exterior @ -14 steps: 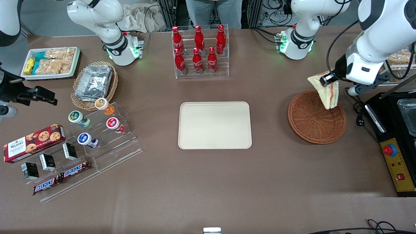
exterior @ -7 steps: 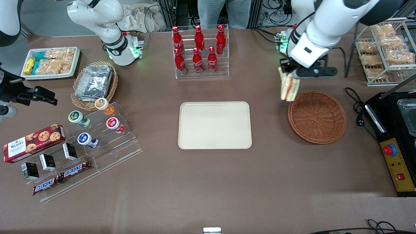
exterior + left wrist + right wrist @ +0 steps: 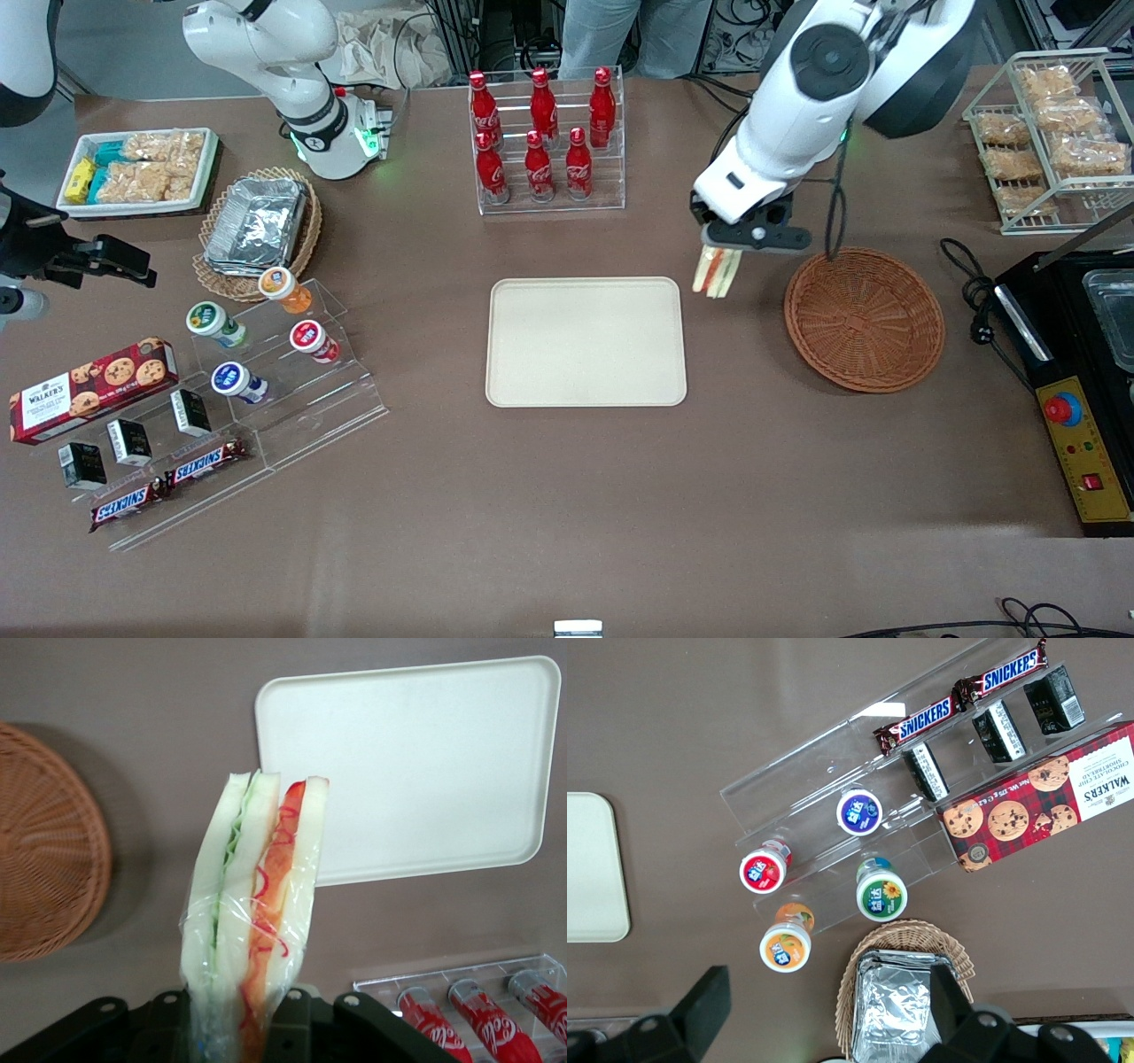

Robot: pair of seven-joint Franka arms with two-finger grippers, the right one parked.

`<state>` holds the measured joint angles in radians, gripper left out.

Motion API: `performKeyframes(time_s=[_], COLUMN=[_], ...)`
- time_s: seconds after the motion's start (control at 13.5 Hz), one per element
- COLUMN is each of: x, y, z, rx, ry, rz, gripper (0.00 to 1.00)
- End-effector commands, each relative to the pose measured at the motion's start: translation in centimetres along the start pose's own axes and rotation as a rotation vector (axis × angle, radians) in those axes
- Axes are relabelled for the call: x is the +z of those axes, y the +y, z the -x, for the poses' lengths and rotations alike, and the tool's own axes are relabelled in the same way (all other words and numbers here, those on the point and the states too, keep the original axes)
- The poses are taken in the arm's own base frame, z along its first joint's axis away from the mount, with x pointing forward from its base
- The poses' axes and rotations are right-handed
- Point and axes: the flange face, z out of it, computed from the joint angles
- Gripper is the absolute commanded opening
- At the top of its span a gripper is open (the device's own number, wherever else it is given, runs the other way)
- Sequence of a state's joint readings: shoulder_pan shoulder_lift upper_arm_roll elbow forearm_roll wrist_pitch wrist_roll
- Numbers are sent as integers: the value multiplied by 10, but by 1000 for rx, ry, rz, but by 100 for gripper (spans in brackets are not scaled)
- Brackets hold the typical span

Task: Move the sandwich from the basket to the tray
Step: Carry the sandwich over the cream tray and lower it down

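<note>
Your left arm reaches in over the worktop [image 3: 567,496] from about 1 o'clock in the front view, its forearm slanting down so that the gripper [image 3: 719,257] hangs above the bare strip between the tray [image 3: 586,341] and the basket [image 3: 864,317]. The fingers [image 3: 292,1028] are clamped on the sandwich [image 3: 716,270], which hangs below them in clear wrap, held edge-on with its red, orange and green filling showing between the white slices. It is clear of the worktop, just off the tray's corner at roughly 2 o'clock from the tray's middle, and at about 10 o'clock from the basket's middle. The basket holds nothing. The rack of red bottles [image 3: 542,133] stands at 12 o'clock from the tray, farther from the front camera.
</note>
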<state>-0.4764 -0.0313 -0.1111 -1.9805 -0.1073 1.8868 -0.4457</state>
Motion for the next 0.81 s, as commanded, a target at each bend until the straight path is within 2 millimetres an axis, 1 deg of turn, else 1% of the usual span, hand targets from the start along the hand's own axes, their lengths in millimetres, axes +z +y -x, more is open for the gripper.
performKeyframes(time_s=[0.0, 0.22, 0.37, 0.52, 0.59, 0.74], x=[42, 102, 134, 168, 184, 206], y=[36, 46, 47, 47, 46, 45], z=[-17, -41, -52, -61, -66, -68], rx=[-9, -23, -29, -30, -45, -62], ry=[4, 0, -4, -19, -10, -8], rz=[7, 4, 7, -28, -54, -82], gripper=[0, 0, 0, 0, 0, 0])
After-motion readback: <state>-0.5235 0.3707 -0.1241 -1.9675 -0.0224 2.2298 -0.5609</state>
